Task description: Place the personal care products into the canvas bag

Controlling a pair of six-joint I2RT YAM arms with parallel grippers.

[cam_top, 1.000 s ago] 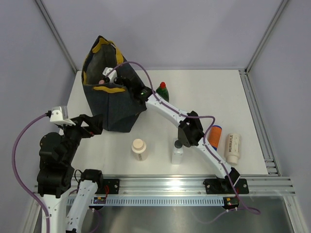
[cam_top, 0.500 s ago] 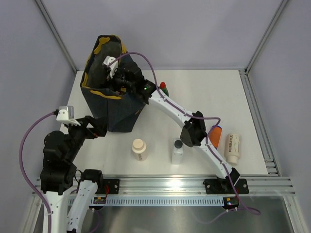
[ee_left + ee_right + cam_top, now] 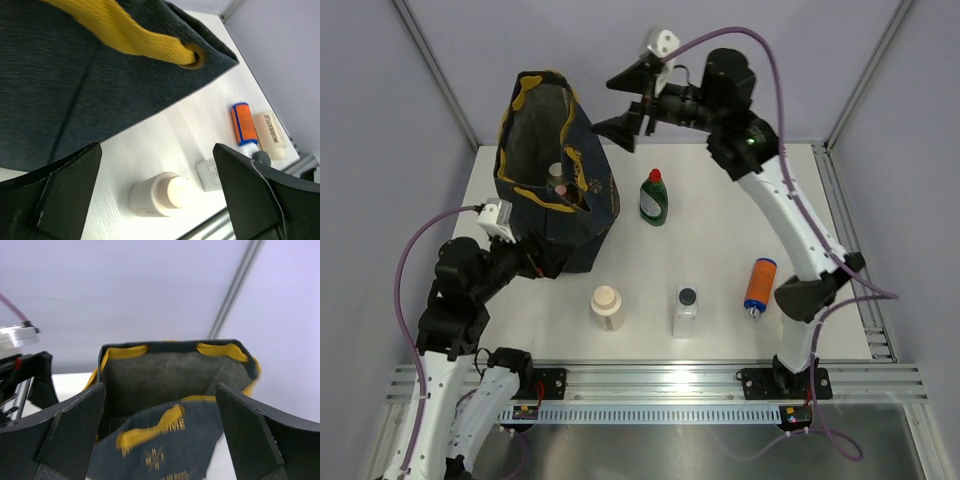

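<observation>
The navy canvas bag [image 3: 570, 225] with yellow handles stands open at the counter's [image 3: 720, 190] 10 o'clock, with a pink-capped bottle [image 3: 557, 184] inside. The green bottle [image 3: 654, 199] is upright at its 3 o'clock. The peach bottle [image 3: 606, 307] and clear bottle [image 3: 687, 311] stand near 6. The orange bottle [image 3: 758, 285] lies at 4, with the cream tube [image 3: 272, 134] beside it.

The top camera looks steeply down from above the near edge, taking in the whole white table [image 3: 740, 200]. The left wrist camera sits low, close against the tall dark navy fabric bag with yellow handles [image 3: 75, 75], facing across to the orange bottle with blue ends [image 3: 243, 125] (shared with the top view). The right wrist camera, raised high, faces the bag's open mouth.
</observation>
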